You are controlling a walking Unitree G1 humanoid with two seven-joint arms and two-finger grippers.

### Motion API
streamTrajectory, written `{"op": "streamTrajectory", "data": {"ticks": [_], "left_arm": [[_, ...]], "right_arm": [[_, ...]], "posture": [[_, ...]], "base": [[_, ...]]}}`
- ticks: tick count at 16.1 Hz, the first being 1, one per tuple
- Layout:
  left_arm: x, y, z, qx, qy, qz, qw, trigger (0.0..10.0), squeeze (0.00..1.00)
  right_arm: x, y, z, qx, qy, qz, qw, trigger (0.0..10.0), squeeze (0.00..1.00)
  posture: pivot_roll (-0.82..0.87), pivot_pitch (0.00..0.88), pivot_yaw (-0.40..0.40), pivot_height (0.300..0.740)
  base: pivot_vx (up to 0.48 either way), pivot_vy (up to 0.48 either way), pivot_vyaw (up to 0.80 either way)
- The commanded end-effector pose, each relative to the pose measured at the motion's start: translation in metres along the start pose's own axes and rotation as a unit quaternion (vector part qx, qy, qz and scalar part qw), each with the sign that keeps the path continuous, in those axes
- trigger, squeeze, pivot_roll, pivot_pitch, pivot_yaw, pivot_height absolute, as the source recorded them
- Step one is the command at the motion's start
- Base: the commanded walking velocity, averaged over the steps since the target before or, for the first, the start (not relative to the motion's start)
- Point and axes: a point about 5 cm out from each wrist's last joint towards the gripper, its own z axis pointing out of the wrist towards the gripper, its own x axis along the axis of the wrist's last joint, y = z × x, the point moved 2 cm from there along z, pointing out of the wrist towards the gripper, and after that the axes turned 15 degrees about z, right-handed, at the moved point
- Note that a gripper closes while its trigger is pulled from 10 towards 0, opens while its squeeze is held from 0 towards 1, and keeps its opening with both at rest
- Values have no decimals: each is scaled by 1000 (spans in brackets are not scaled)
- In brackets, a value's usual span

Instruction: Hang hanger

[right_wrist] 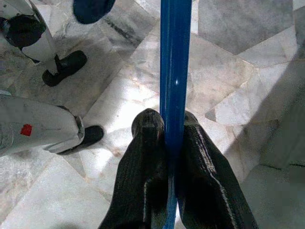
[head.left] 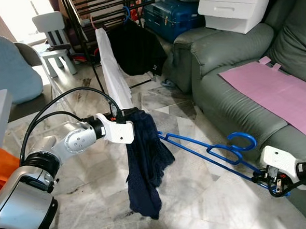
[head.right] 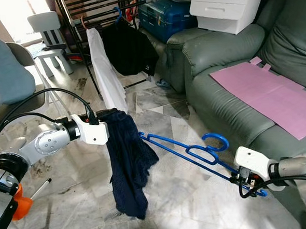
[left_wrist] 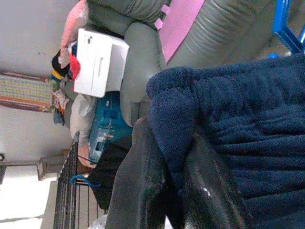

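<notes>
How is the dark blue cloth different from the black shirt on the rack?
The dark blue cloth dangles from the left claw over the floor; the black shirt hangs on the drying rack. The cloth is bunched and narrow; the shirt spreads wide. The cloth is navy; the shirt is black. Both are dark fabric hanging down.

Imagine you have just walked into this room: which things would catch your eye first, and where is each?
A dark navy garment hangs mid-scene over the marble floor, pinched in the left gripper. A bright blue hanger stretches from the garment to the right gripper, shut on its bar. Behind, a pink sheet lies on the grey-green sofa.
</notes>
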Motion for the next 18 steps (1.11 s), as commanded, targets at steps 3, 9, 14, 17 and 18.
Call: {"op": "streamTrajectory", "data": {"ticks": [3, 9, 14, 17, 18], "left_arm": [[0, -8, -1, 19, 4, 1, 1000, 10000, 0], [10, -12, 2, 31, 37, -3, 999, 10000, 0], [42, -14, 4, 64, 121, -10, 990, 10000, 0], [55, -12, 7, 77, 144, -18, 986, 10000, 0], [61, -9, 7, 84, 149, -26, 985, 10000, 0]], "right_arm": [[3, -3, 1, 19, -1, -13, 1000, 10000, 0], [3, 1, 3, 13, -3, -12, 1000, 10000, 0], [10, 0, 26, 20, 29, 35, 999, 10000, 0], [12, -2, 45, 10, 39, 74, 996, 10000, 0], [13, 1, 54, -13, 44, 106, 993, 10000, 0]], "posture": [[-219, 0, 102, 740], [-218, 0, 99, 740], [-203, 0, 84, 740], [-196, 0, 73, 740], [-195, 0, 70, 740]], "base": [[0, 0, 0], [0, 0, 0], [0, 0, 0], [0, 0, 0], [0, 0, 0]]}}
